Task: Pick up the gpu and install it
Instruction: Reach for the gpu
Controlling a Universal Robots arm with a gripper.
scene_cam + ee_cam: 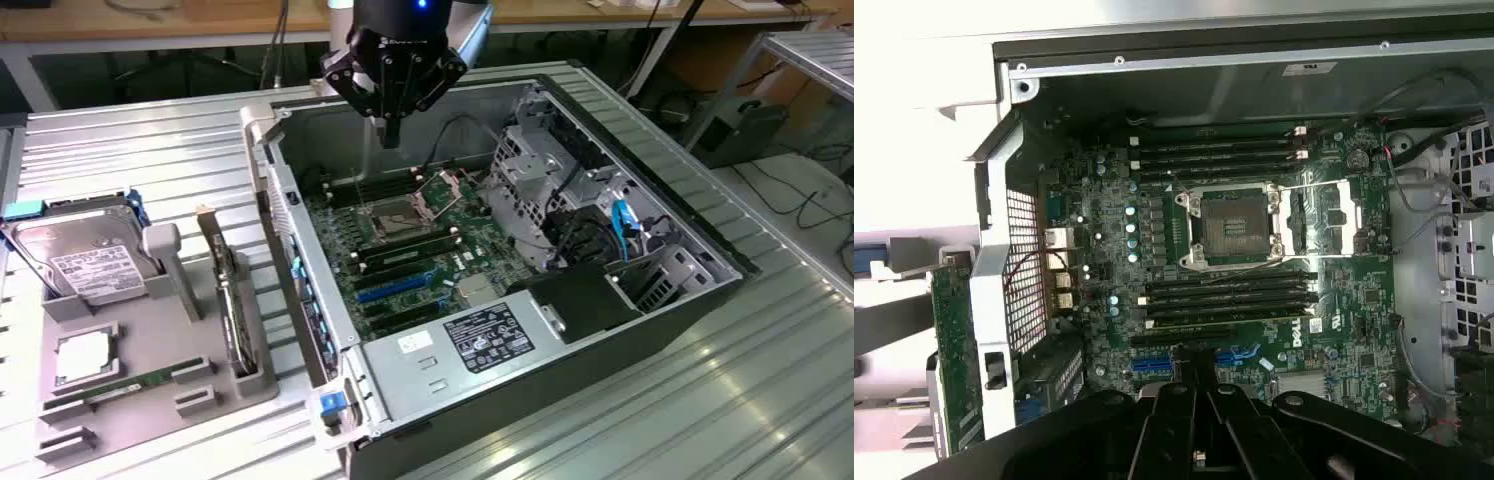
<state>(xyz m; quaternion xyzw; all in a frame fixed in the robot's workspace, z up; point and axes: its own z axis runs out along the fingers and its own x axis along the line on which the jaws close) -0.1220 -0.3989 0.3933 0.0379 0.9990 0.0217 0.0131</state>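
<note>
My claw point(390, 135) hung pressed together, pinching nothing, over the open case point(320, 140); the gpu point(230, 300) stood in its holder point(147, 340), exterior view's left.

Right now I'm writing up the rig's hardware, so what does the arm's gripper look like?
The gripper is matte black, built of angular linkages that taper to a narrow tip. A small blue light glows on the black body above it.
</note>
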